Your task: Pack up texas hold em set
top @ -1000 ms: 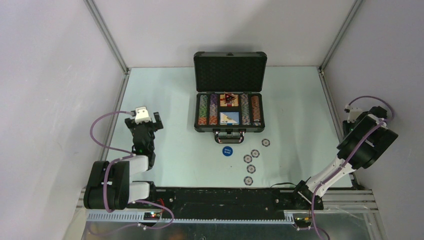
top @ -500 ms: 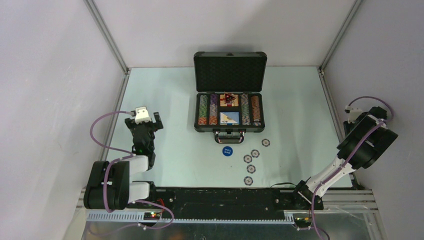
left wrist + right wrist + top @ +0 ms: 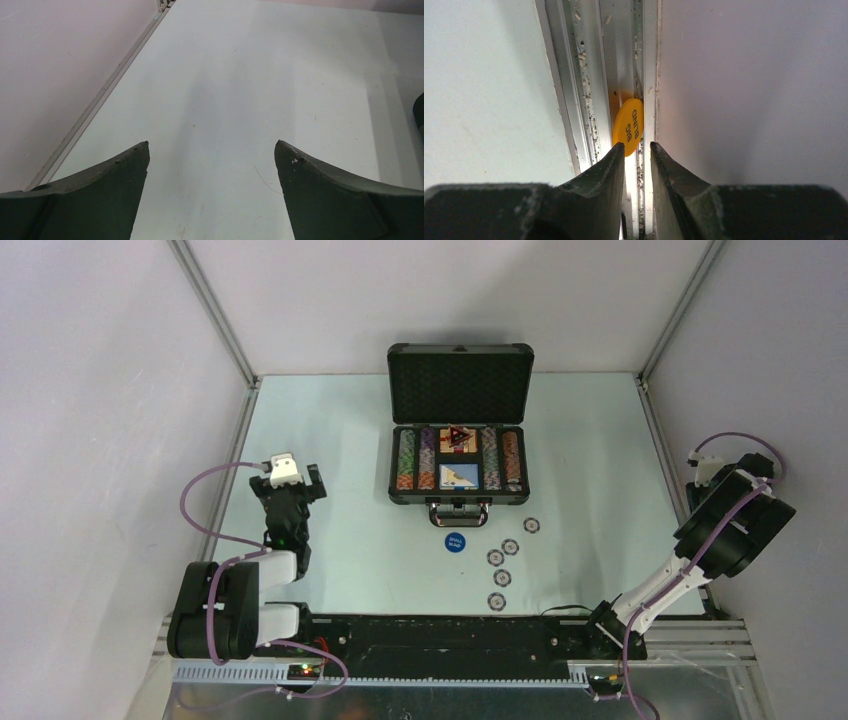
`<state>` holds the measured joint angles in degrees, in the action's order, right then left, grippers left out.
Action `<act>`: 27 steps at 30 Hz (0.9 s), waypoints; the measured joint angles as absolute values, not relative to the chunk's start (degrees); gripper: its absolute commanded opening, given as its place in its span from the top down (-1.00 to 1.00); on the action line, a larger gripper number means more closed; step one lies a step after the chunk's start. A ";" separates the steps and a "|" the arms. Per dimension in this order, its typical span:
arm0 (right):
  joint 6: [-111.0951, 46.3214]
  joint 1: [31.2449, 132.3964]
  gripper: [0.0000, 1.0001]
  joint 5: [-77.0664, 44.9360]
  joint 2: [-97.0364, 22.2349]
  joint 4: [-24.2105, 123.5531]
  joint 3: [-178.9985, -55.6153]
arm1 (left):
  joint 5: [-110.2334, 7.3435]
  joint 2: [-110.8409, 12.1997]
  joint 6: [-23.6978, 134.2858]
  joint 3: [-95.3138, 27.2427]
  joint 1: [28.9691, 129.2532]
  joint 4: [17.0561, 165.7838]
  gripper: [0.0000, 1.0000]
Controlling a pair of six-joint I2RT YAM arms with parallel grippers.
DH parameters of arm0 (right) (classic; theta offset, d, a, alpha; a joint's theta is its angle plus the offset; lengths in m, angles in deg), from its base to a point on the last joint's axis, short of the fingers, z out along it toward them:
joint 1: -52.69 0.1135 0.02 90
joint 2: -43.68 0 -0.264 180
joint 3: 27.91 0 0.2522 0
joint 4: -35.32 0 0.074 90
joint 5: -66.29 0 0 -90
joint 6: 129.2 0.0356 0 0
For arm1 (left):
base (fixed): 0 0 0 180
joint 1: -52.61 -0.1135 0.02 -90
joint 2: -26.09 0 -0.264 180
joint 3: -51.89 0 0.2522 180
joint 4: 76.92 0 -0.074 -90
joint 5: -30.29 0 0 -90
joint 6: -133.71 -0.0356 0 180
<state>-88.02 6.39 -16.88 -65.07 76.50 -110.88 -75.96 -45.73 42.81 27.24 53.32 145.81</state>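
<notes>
My left jaws are released, spread wide, with nothing between the fingers (image 3: 100, 200). They hang over bare desk (image 3: 240, 75), near its left edge. The case (image 3: 459, 385) lies ahead and to the right of the left jaws, well apart from them, with its lid upright and rows of chips inside. Five loose chips (image 3: 502, 578) and the blue button (image 3: 455, 541) lie on the desk just in front of the case handle, between my two sets of jaws and touching neither. My right jaws point into the metal rail (image 3: 589, 100) at the desk's right edge, close to the wall (image 3: 749, 75). They are narrowed to a slim gap. The orange button (image 3: 628, 126), marked BIG BLIND, sits tilted in the rail directly ahead of the right jaws, with its near edge hidden behind the left fingertip (image 3: 616, 155). I cannot tell whether the right jaws grasp it or only stand at it.
</notes>
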 measured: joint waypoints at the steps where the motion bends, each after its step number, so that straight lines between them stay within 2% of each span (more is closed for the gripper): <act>1: -88.19 6.39 0.38 -16.88 -65.07 76.54 -110.88 | -75.96 -45.73 42.81 27.24 53.32 145.81 -0.99; 27: -90.34 5.93 0.39 -17.40 -65.44 75.58 -108.52 | -75.96 -45.73 42.81 27.24 53.32 145.81 -0.99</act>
